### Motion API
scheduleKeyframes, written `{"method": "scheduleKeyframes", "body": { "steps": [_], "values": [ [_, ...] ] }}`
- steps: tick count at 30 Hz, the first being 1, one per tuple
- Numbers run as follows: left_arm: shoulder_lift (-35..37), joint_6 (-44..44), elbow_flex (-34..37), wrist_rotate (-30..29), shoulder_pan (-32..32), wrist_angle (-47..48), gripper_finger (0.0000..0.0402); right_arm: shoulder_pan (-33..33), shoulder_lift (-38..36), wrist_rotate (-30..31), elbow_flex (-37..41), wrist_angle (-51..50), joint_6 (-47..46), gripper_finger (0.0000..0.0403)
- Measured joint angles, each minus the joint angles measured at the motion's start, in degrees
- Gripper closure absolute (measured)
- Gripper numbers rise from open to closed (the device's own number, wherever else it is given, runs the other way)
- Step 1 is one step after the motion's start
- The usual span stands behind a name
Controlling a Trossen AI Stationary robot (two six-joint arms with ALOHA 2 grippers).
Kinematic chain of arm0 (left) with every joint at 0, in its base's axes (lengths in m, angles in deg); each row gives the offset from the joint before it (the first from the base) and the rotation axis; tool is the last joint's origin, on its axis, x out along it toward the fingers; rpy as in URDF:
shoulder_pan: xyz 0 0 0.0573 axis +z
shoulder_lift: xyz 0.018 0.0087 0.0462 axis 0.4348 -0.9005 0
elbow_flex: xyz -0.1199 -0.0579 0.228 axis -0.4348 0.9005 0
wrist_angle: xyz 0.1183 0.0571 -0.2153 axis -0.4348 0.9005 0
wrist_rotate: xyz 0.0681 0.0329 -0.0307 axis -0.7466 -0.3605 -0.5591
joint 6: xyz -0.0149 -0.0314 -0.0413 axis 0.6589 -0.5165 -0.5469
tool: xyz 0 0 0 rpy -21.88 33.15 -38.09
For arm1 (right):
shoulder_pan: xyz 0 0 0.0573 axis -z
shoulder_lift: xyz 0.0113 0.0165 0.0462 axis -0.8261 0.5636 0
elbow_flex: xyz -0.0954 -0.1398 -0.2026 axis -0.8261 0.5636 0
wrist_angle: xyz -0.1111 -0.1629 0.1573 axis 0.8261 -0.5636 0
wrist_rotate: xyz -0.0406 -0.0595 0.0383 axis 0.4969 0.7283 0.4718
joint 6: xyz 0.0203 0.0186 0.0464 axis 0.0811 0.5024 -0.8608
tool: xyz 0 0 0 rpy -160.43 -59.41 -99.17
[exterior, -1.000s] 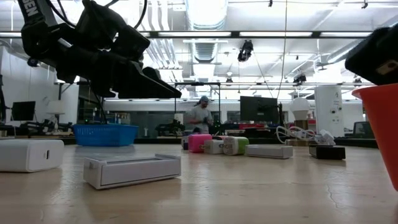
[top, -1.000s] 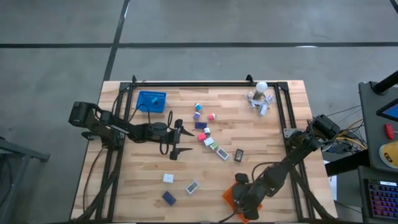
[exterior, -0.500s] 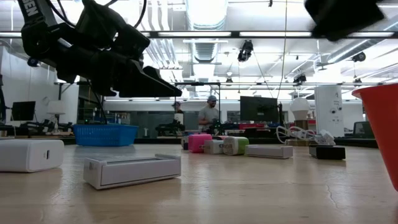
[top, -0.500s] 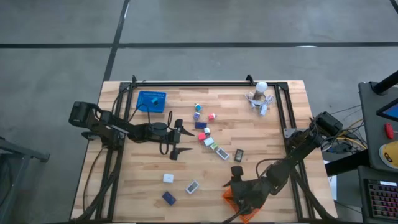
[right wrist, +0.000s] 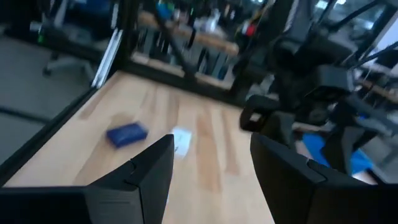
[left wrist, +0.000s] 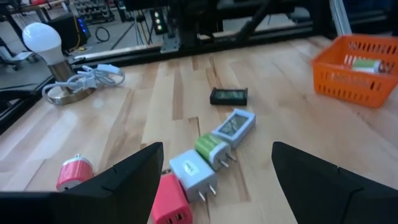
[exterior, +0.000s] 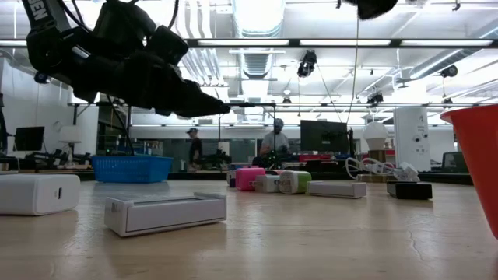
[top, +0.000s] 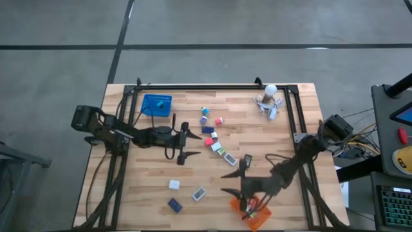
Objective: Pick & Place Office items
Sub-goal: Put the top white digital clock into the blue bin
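The office items lie scattered on the wooden table. A row of pink, white and green blocks (top: 217,147) ends near a dark grey box (top: 248,159). Teal, purple and red pieces (top: 207,116) sit farther back. Two white boxes (top: 174,184) (top: 199,193) and a blue block (top: 174,205) lie near the front. My left gripper (top: 192,145) (left wrist: 217,149) hovers open just left of the pink-white-green row. My right gripper (top: 226,182) (right wrist: 211,140) is open, raised, left of the orange basket (top: 252,214), pointing at the white boxes.
The orange mesh basket holds a green-and-white piece (left wrist: 364,62). A blue mesh basket (top: 156,105) stands at the far left. A white bulb with a cable cluster (top: 269,96) sits at the far right. A dark frame (top: 212,88) borders the table. People show in the room behind (exterior: 274,140).
My right gripper has risen out of the orange basket and swung toward the table's left and slightly toward the far edge. It now hangs over bare wood between the basket and the white boxes. The items on the table have stayed where they were.
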Motion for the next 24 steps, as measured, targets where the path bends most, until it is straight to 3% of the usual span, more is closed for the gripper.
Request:
{"method": "scheduleKeyframes", "body": {
  "steps": [5, 10, 24],
  "values": [
    [0.0, -1.5, 0.0, -0.1, 0.0, -3.2, 0.0099, 4.2, 0.0, -6.1, 7.8, 17.6, 5.7, 0.0193],
    [-0.2, -3.1, 0.0, -1.6, 0.0, -6.6, 0.0099, 8.8, -0.6, -12.6, 13.2, 26.9, 7.2, 0.0193],
    [-0.2, -5.2, 0.0, -5.7, 0.0, -13.3, 0.0099, 16.5, -10.8, -21.8, 22.8, 28.2, 8.5, 0.0193]
  ]
}}
